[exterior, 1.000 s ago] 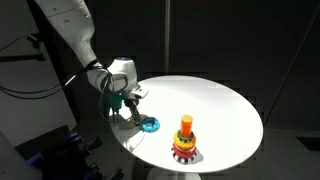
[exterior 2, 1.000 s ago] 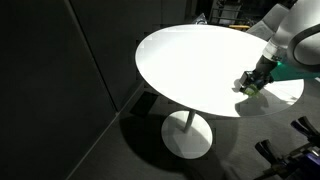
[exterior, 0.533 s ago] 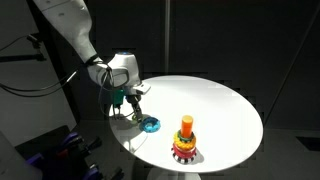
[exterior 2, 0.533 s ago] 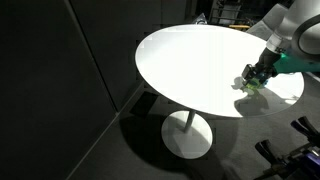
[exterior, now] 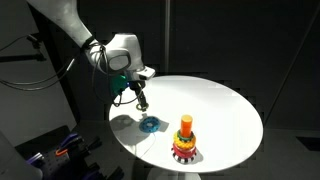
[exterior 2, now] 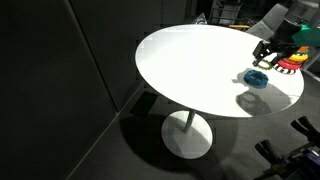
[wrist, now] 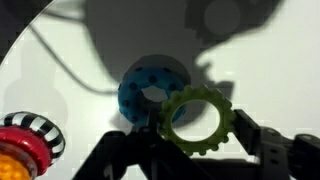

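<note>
My gripper point(exterior: 141, 101) is shut on a green toothed ring point(wrist: 195, 121) and holds it in the air above the round white table point(exterior: 215, 105). A blue ring point(exterior: 151, 124) lies flat on the table just below; it also shows in an exterior view point(exterior 2: 256, 78) and in the wrist view point(wrist: 145, 90) behind the green ring. A stacking toy point(exterior: 185, 142) with an orange top, red and striped rings stands near the table's front edge, to the right of the blue ring. In the wrist view the toy point(wrist: 25, 148) is at the lower left.
The table stands on a single pedestal foot point(exterior 2: 187, 136) on a dark floor. Dark walls surround it. Equipment with cables point(exterior: 55, 150) sits beside the robot base.
My gripper has risen from the table surface with the green ring in it. The blue ring stays on the table where the gripper was.
</note>
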`<state>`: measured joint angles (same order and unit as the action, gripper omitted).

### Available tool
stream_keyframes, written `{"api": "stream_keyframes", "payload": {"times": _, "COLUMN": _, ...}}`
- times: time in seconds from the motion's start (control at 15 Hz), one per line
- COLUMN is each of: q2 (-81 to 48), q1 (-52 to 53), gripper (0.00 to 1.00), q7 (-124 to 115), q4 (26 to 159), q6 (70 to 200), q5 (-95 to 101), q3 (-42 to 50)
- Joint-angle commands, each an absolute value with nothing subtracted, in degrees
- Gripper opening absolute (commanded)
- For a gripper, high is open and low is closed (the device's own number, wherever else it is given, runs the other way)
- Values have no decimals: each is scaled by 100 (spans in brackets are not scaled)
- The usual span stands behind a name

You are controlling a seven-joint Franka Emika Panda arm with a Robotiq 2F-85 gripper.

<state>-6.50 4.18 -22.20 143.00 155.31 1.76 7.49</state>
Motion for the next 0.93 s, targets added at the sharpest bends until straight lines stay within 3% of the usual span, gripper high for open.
{"api": "stream_keyframes", "payload": {"times": 0.0, "q2": -151, "q1": 122, "gripper": 49, "q7": -2281, "q4": 14384, "q6": 15130, "q5": 480, "q3": 786}}
{"api": "stream_keyframes", "payload": {"times": 0.87, "q2": 534, "q1": -1078, "gripper": 49, "q7": -2382, "q4": 14240, "q6": 14610, "q5": 890, "q3": 993}}
